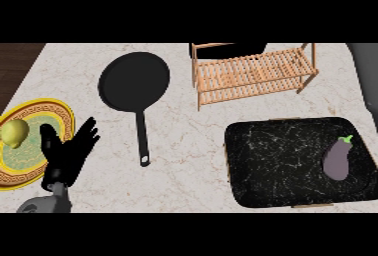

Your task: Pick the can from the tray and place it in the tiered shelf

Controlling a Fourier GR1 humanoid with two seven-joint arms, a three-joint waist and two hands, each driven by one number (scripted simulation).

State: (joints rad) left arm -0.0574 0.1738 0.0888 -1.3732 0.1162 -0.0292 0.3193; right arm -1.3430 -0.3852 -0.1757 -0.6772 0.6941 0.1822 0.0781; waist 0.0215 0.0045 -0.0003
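One eggplant [337, 159] on tray [273, 165]

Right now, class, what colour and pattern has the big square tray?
Black with white marble veining, seen in the head view.

Black frying pan [134, 80] mid-counter; lemon [14, 133] on patterned plate [55, 112] — eggplant [339, 158] lies right.

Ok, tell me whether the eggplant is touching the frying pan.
Apart. The head view shows the eggplant lying on the black tray at the right, while the frying pan sits on the counter further left, with bare marble between them.
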